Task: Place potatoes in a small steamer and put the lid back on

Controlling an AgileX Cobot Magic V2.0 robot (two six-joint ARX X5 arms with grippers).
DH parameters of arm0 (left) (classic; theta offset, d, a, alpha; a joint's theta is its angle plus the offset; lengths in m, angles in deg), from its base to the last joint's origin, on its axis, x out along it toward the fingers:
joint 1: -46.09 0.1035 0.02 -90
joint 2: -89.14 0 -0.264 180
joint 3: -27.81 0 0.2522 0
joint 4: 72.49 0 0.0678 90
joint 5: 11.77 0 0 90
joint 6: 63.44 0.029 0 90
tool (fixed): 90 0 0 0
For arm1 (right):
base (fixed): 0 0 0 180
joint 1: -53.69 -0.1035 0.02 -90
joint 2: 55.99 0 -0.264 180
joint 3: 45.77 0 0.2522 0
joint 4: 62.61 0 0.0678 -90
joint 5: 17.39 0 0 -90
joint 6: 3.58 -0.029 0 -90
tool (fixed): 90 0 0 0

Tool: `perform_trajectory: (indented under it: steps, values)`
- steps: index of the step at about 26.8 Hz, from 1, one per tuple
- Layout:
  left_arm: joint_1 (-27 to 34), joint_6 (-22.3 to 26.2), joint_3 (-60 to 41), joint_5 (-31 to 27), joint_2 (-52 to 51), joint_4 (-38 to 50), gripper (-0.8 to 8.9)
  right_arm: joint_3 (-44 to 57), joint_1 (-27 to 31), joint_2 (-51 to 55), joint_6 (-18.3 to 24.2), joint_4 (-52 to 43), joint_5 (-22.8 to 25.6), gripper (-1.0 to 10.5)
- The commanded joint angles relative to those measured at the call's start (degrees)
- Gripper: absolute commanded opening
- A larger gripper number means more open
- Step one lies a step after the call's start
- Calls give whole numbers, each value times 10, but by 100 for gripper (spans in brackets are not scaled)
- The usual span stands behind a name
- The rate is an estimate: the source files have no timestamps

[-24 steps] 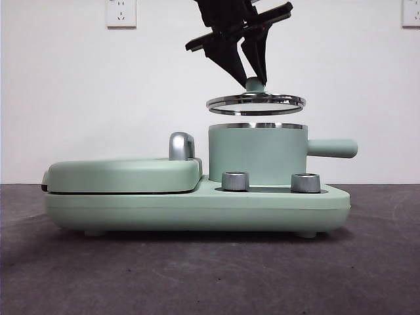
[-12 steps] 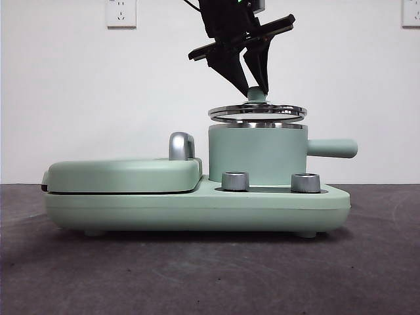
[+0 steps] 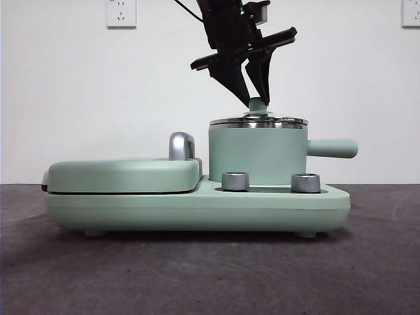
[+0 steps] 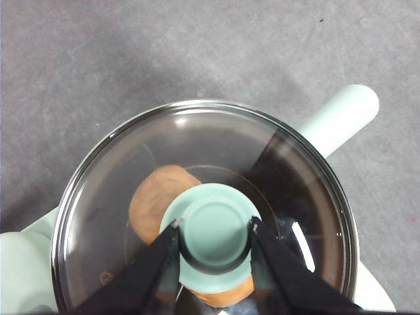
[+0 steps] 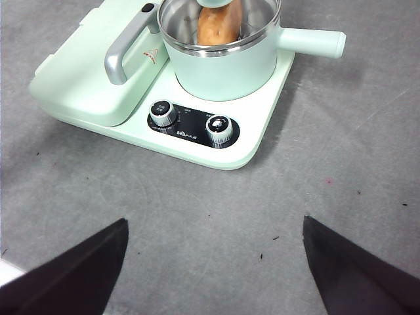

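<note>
The small steamer [image 3: 257, 157] stands on the right half of the green cooker base. The glass lid [image 3: 258, 121] rests level on the steamer's steel rim. My left gripper [image 3: 256, 98] comes down from above and is shut on the lid's mint-green knob [image 4: 213, 230]. Through the glass [image 4: 131, 164] I see the orange-brown potato [image 4: 157, 197] lying inside the pot. In the right wrist view the steamer [image 5: 223, 69] with the potato [image 5: 213, 26] lies far off. My right gripper [image 5: 215, 222] hangs high over the bare table, open and holding nothing.
A flat green griddle cover [image 3: 125, 174] with a steel handle [image 3: 181, 146] fills the left half of the base [image 3: 197, 207]. Two steel dials [image 3: 235, 181] [image 3: 305, 182] sit in front of the pot. The steamer's side handle [image 3: 333, 148] sticks out to the right.
My left gripper has come straight down with the lid, from hanging above the steamer to resting on its rim.
</note>
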Motion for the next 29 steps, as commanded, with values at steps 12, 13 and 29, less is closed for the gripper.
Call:
perform_trajectory:
  steps: [12,13,29]
  values:
    - [-5,3,21,-2,20,-6,14,-4,-5,-2,-6,-3,0,424]
    - [-5,4,21,-2,19,-6,14,-4,-5,-2,-6,-3,0,424]
    - [2,-10,22,-4,0,-7,393,-4,-5,-2,-8,-3,0,424]
